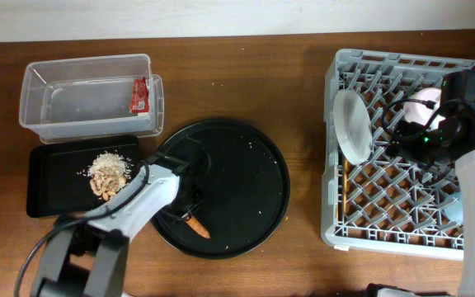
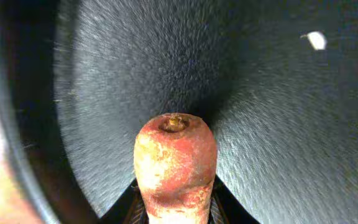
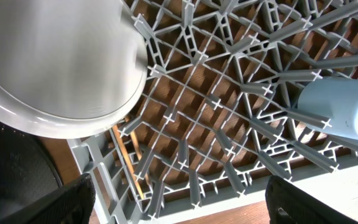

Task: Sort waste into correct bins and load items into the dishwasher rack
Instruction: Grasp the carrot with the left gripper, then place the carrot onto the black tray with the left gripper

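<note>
over the round tray (image 1: 254, 165), left gripper (image 1: 187, 211) grips carrot (image 2: 175, 162); right gripper (image 3: 180, 210) gapes above rack (image 1: 386, 206)

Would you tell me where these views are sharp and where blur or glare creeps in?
Overhead view: even light and sharp, though the white bowl blows out. Left wrist view: the carrot is sharp, the round black tray shows a grainy sheen, the left edge a pale blur. Right wrist view: the rack lattice is crisp, the plate smeared soft.
</note>
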Available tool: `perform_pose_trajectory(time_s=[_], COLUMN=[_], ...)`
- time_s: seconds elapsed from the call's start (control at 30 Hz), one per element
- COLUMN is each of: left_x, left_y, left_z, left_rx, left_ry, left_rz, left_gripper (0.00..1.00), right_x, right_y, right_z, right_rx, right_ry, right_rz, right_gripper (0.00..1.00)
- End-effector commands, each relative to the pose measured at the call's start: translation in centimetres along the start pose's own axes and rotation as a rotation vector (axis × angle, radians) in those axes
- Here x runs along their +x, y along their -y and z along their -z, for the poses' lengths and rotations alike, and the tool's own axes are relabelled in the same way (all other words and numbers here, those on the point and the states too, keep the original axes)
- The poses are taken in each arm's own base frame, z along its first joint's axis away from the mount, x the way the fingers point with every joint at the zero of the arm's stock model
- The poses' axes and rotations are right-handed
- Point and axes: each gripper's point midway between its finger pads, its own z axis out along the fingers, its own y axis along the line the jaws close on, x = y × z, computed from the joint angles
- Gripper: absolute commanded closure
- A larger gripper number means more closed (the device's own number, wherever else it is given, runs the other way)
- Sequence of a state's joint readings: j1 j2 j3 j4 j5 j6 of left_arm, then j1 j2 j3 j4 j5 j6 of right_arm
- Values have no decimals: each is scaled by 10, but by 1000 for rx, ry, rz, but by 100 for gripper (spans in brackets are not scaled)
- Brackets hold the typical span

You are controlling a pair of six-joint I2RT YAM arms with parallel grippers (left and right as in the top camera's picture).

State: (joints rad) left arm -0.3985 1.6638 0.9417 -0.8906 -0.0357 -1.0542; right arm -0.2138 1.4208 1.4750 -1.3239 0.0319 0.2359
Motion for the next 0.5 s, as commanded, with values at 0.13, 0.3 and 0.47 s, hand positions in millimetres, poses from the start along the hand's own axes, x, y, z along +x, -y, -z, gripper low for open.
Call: perform_pose_trajectory(time_s=[0.13, 0.3, 0.47], left_x=[-110, -181, -219], left_y=[-87, -176, -200], left_z=[110, 119, 82], left_rx=[104, 108, 60], left_ry=[422, 552, 544], left_rz=[291, 664, 736], left_gripper=[84, 85, 84], right_x=[1, 1, 1], right_y=[1, 1, 1], right_z=[-1, -1, -1], right_rx=[5, 4, 4], right_ry=[-4, -5, -4], right_rz=[-7, -7, -7], right_gripper=[13, 13, 12])
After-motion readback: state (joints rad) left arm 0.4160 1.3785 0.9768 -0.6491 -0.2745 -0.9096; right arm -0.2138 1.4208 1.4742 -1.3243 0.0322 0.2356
